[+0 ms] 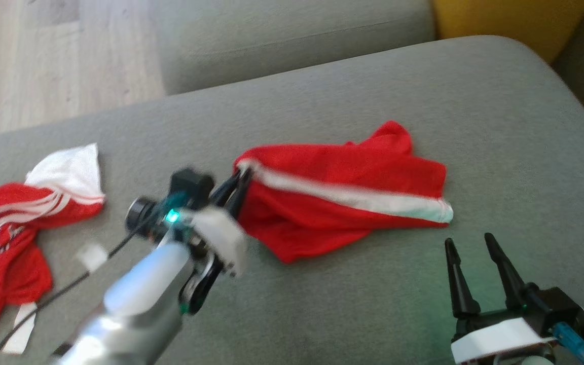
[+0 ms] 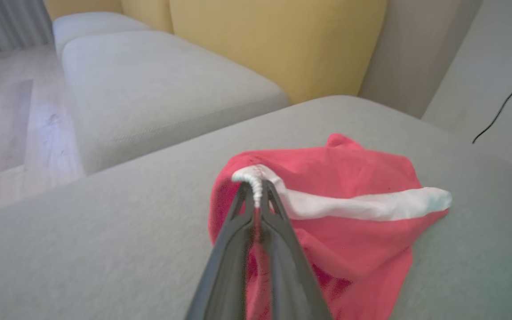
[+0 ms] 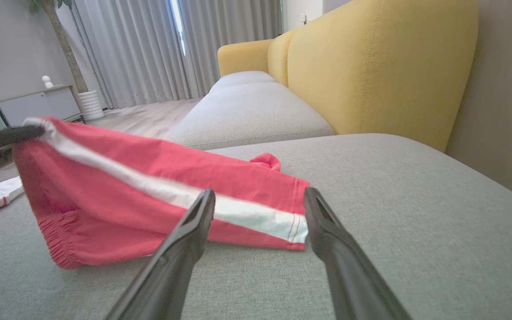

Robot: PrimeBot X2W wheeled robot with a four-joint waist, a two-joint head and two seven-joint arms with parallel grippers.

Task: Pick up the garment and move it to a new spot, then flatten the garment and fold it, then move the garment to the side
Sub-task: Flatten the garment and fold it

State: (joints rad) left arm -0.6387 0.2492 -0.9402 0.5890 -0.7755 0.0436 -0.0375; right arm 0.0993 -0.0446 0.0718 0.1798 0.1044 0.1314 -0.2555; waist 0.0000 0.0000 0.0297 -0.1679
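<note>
Left pincer (image 1: 239,178), closed on the white-striped corner of the red garment (image 1: 342,203), holds that corner raised; the rest lies crumpled mid-cushion on the grey sofa seat (image 1: 373,304). Right pincer (image 1: 467,242) stands open and empty near the hem. Pick-up begun; relocating, flattening, folding and setting aside remain. Count: two pincers; two garments, the other garment (image 1: 8,243) at far left.

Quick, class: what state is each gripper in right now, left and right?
Left gripper: shut on the shorts, at the stripe's end.
Right gripper: open, holding nothing.
</note>
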